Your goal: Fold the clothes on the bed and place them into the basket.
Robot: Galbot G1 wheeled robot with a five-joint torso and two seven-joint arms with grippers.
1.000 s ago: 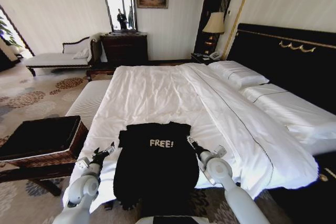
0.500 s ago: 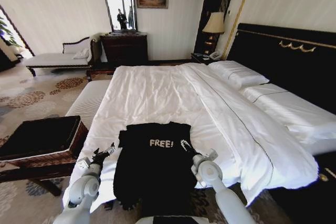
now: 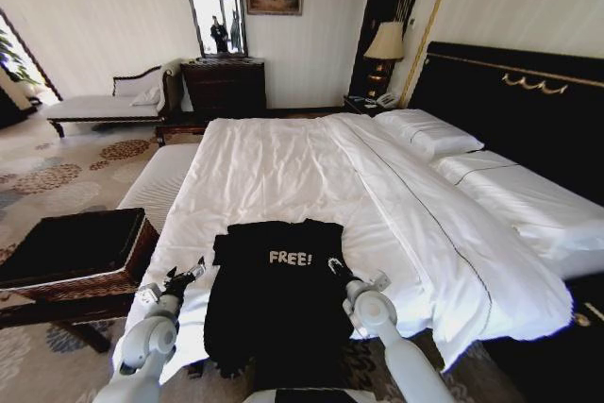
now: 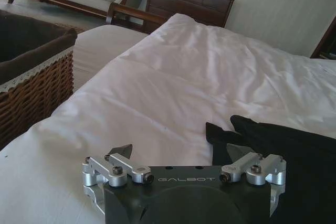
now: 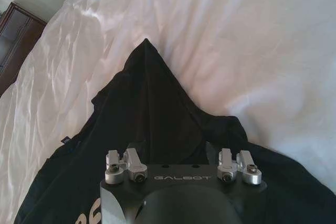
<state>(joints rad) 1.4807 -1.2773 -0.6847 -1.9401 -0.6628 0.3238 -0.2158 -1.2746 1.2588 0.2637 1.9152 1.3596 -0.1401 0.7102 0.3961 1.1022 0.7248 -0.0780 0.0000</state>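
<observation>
The clothes are one black top (image 3: 279, 304) with white "FREE!" lettering, lying flat at the foot of the bed (image 3: 283, 162) with its hem hanging over the edge. My left gripper (image 3: 192, 271) hovers open over the white sheet just off the top's left sleeve (image 4: 273, 145). My right gripper (image 3: 333, 265) is open above the top's right sleeve (image 5: 152, 98), its fingers spread over the black cloth. The brown wicker basket (image 3: 104, 282) with black lining (image 4: 37, 77) stands on a dark wooden bench left of the bed, also seen beside the left gripper.
A white striped bench (image 3: 160, 181) runs along the bed's left side behind the basket. Pillows (image 3: 429, 134) and the black headboard (image 3: 528, 110) lie to the right. A chaise (image 3: 99, 104), dark dresser (image 3: 224, 85) and lamp (image 3: 385, 42) line the far wall.
My right arm has moved down, bringing its gripper closer to the top's right sleeve. The left arm and the top have stayed put.
</observation>
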